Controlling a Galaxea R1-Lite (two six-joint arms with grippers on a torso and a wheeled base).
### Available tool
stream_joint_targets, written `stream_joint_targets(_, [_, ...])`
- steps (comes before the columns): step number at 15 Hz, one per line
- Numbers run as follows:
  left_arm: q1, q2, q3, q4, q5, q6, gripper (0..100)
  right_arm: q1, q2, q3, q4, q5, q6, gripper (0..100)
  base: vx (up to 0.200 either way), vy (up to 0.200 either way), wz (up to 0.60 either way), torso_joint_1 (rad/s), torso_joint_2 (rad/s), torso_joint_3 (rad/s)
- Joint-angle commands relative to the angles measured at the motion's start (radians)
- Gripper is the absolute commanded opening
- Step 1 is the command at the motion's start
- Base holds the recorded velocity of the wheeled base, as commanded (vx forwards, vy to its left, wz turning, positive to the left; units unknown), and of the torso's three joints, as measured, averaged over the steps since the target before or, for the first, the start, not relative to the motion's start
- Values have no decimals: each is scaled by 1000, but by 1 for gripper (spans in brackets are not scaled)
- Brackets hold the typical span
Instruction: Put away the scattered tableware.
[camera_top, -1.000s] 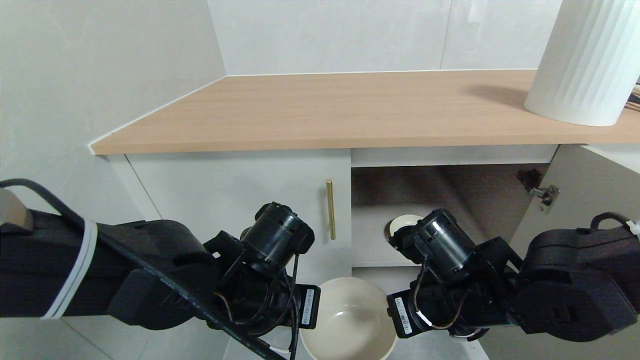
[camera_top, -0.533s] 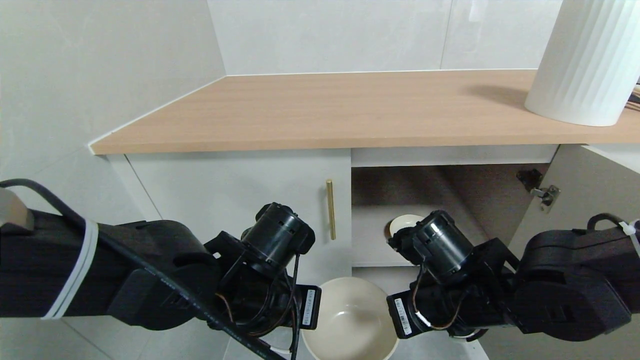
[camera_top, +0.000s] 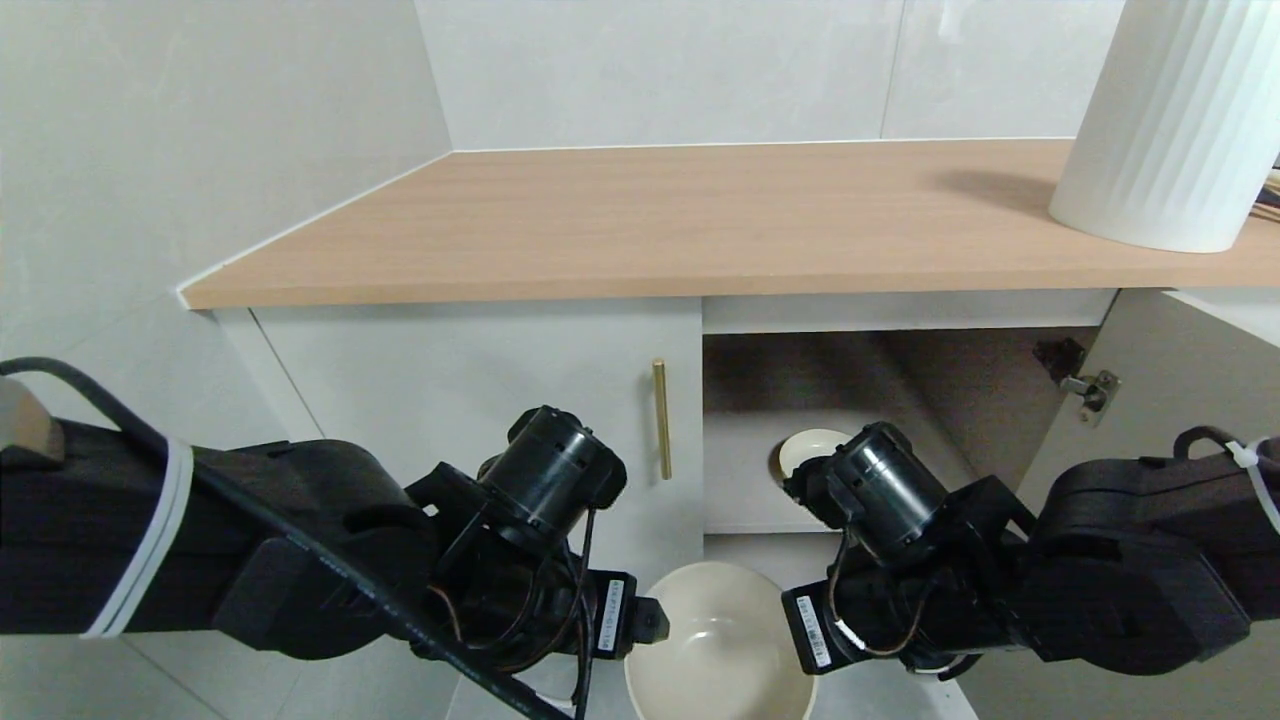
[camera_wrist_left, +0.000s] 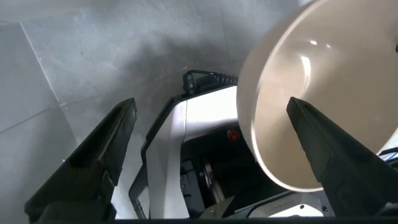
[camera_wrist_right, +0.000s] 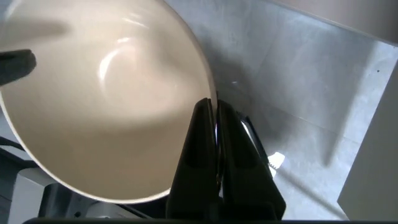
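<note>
A cream bowl (camera_top: 715, 655) hangs low in front of the open cabinet (camera_top: 880, 390), between my two arms. My right gripper (camera_wrist_right: 213, 109) is shut on the bowl's rim (camera_wrist_right: 208, 68), one finger inside and one outside. My left gripper (camera_wrist_left: 210, 106) stands open on the bowl's left side; one of its fingers (camera_wrist_left: 323, 149) crosses the bowl (camera_wrist_left: 298, 81), the other is well clear. In the head view a left fingertip (camera_top: 652, 620) sits at the bowl's left rim. A small white dish (camera_top: 808, 447) lies on the cabinet shelf.
The cabinet's right door (camera_top: 1150, 400) is swung open; the left door with a gold handle (camera_top: 660, 420) is closed. A white ribbed vase (camera_top: 1170, 120) stands on the wooden countertop (camera_top: 650, 220). Grey floor tiles (camera_wrist_right: 311, 93) lie below.
The bowl has shifted a little to the right with my right gripper. The left gripper's fingertip now shows at the bowl's left rim.
</note>
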Motion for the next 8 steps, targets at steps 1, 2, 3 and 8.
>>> stream_joint_targets(1, [0,-1,-1,-3,-2,-1,100,-1,1,12,8,-2,-9,0,0,0,0,0,0,0])
stream_joint_targets(2, [0,-1,-1,-3,-2,-1,100,-4,4,13,25,-20,-17,0,0,0,0,0,0,0])
stream_joint_targets(3, [0,-1,-1,-3,-2,-1,100,-29,17,13,44,-48,-49,0,0,0,0,0,0,0])
stream_joint_targets(8, [0,-13,2,-1,1,-1,100,-135,96,-11,45,-140,-66,0,0,0,0,0,0,0])
